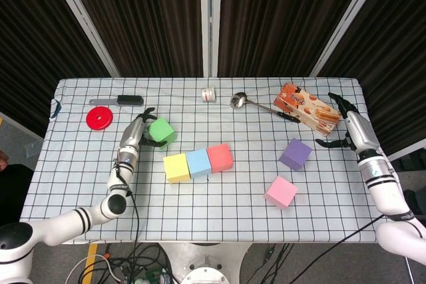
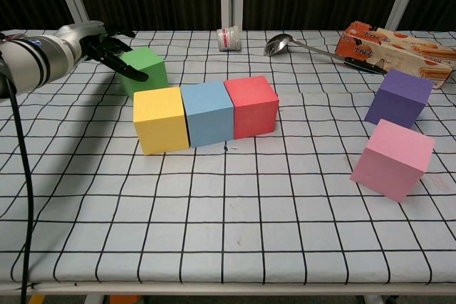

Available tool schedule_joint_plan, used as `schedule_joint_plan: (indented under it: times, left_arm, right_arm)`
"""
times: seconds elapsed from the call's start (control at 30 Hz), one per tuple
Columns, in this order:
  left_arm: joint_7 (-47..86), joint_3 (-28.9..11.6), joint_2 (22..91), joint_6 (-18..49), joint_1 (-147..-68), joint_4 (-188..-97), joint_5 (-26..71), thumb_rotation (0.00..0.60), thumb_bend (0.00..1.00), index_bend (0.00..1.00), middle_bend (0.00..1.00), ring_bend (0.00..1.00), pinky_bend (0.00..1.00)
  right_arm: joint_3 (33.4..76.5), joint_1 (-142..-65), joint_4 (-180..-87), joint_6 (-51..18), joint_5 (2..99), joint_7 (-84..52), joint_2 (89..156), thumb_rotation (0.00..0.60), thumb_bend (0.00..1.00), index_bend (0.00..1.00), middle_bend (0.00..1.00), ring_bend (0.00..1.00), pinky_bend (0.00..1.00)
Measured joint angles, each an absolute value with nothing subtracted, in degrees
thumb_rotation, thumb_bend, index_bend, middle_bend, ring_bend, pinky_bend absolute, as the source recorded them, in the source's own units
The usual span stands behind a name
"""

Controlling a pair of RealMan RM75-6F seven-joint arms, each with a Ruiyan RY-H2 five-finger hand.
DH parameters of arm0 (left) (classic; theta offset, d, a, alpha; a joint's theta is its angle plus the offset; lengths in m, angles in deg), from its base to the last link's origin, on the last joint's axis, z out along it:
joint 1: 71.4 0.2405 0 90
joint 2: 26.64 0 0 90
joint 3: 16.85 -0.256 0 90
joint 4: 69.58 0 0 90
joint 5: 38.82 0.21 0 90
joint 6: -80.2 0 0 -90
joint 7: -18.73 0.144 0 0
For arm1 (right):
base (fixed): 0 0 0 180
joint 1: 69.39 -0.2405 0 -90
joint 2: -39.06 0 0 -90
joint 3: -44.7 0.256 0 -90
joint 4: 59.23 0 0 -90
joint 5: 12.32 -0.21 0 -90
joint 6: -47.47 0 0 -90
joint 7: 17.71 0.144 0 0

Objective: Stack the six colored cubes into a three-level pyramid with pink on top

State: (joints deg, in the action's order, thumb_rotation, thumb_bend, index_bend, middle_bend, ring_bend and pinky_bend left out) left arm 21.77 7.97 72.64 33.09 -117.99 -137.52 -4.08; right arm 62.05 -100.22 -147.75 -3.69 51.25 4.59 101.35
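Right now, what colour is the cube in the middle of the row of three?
Light blue cube, between yellow and red; clearest in the chest view.

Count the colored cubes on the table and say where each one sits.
6. Yellow cube, blue cube and red cube sit in a touching row at centre. Green cube is behind them beside the left robot hand. Purple cube and pink cube lie apart toward the right.

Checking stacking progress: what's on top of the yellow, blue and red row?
Nothing: yellow cube, blue cube, red cube have bare tops. Green cube sits behind.
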Motion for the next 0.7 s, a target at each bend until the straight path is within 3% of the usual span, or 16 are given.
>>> schedule_joint_plan:
  times: [0.1, 0.27, 0.7]
  left_arm:
    - [21.6, 8.2, 72.9, 32.6, -118.2, -137.1, -3.9, 0.6, 0.1, 0.09, 0.26, 0.06, 0.1]
    - [21.0, 8.7, 72.6, 29.9, -117.9, -138.2, -1.4, 0.6, 0.19, 0.11, 0.41, 0.11, 0.11]
    - [24.0, 9.1, 63.7, 23.1, -114.4, -157.5, -0.3, 0.6, 0.2, 0.11, 0.48, 0.14, 0.14]
  right_arm:
    - [62.0, -100.2, -147.2, -3.5, 51.4, 5.1, 101.7, 0.6, 0.05, 0.0, 0.04, 0.0, 0.0]
    - [62.1, -100.2, -146.7, -3.4, 51.9, 5.9, 101.7, 0.6, 0.05, 0.0, 0.04, 0.0, 0.0]
    - [62.6, -100.5, -146.3, -3.5, 54.5, 8.7, 101.6, 0.6, 0.05, 0.0, 0.04, 0.0, 0.0]
